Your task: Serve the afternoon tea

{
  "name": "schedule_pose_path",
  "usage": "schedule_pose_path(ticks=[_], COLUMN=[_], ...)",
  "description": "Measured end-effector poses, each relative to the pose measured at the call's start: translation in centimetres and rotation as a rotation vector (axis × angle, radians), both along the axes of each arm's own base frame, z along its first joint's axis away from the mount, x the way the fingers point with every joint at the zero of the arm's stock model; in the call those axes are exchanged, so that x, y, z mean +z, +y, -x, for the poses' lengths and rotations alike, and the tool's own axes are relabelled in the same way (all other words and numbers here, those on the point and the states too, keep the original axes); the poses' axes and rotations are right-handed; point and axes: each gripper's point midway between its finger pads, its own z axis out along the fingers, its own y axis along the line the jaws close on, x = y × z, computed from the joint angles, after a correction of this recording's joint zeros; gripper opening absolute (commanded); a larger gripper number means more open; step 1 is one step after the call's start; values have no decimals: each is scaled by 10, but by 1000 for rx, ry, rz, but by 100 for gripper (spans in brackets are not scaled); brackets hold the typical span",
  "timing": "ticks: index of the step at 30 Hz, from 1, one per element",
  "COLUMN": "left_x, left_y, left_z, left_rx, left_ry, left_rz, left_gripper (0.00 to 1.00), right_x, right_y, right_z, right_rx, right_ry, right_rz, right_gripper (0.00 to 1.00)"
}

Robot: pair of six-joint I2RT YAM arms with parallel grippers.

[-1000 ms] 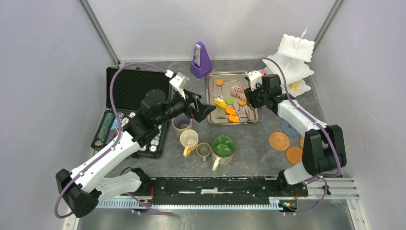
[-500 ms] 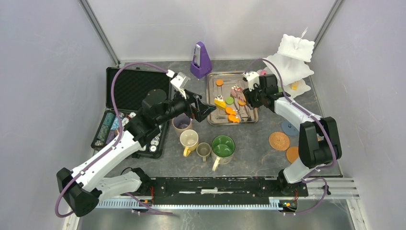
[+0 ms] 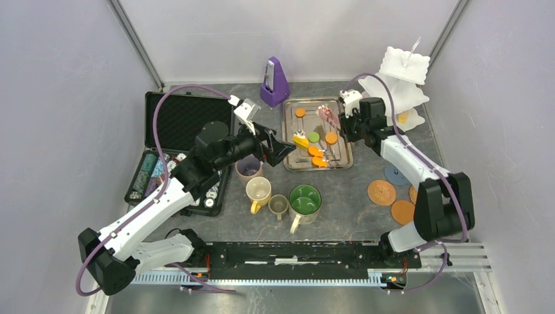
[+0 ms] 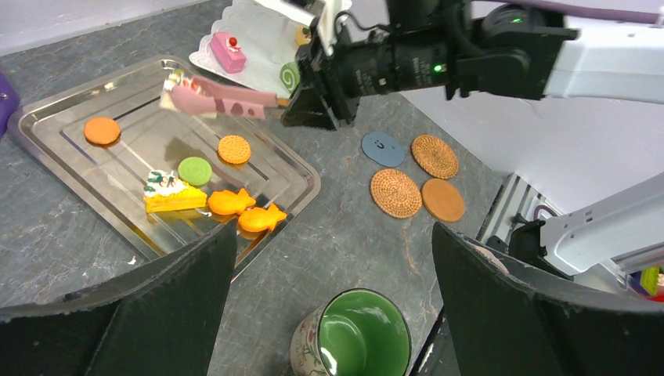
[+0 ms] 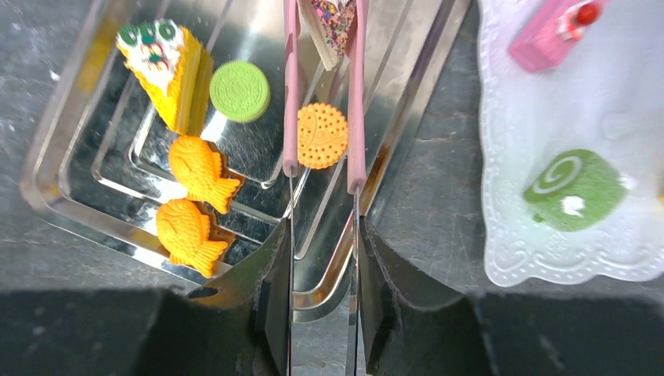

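Note:
My right gripper (image 3: 345,121) (image 5: 322,235) is shut on a pair of metal tongs (image 5: 290,117) with pink tips. The tongs pinch a pink sprinkled cake slice (image 5: 333,23) (image 4: 188,92) above the far part of the steel tray (image 3: 288,124). In the tray lie a yellow cake wedge (image 5: 168,66), a green biscuit (image 5: 239,91), orange biscuits and two orange fish pastries (image 5: 200,168). The white stand (image 3: 399,85) holds a green roll (image 5: 575,188) and a pink cake (image 5: 556,31). My left gripper (image 3: 278,149) (image 4: 333,235) hangs open and empty high by the left edge of the steel tray.
The mauve mug (image 3: 249,169), yellow mug (image 3: 258,191) and olive mug (image 3: 279,205) stand beside the green one. Cork coasters (image 3: 381,192) lie at the right. A purple metronome (image 3: 275,78) stands at the back. An open black case (image 3: 177,124) with poker chips (image 3: 147,173) sits left.
The right gripper squeezed the tongs narrower onto the pink slice and carried it off the tray floor toward the far edge. The left arm has hardly moved.

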Motion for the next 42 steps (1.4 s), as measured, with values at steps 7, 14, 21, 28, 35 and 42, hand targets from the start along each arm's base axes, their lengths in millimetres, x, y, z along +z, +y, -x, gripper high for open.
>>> schedule_pose_path(ticks=[7, 14, 21, 28, 35, 42], left_x=[0, -1, -1, -1, -1, -1], left_y=[0, -1, -1, -1, -2, -2], left_z=[0, 0, 0, 0, 1, 0], left_rx=[-1, -2, -2, -4, -5, -5], left_ry=[1, 3, 2, 2, 1, 1], left_rz=[0, -2, -2, -1, -1, -1], left_gripper=[100, 100, 100, 100, 100, 100], right_x=[74, 139, 149, 117, 110, 105], right_y=[-21, -61, -96, -110, -111, -111], right_z=[15, 16, 0, -5, -17, -29], right_rx=[-117, -304, -431, -489, -513, -540], right_ry=[-160, -272, -242, -137, -119, -117], right_rz=[-8, 56, 58, 64, 53, 35], right_gripper=[26, 25, 26, 26, 27, 30])
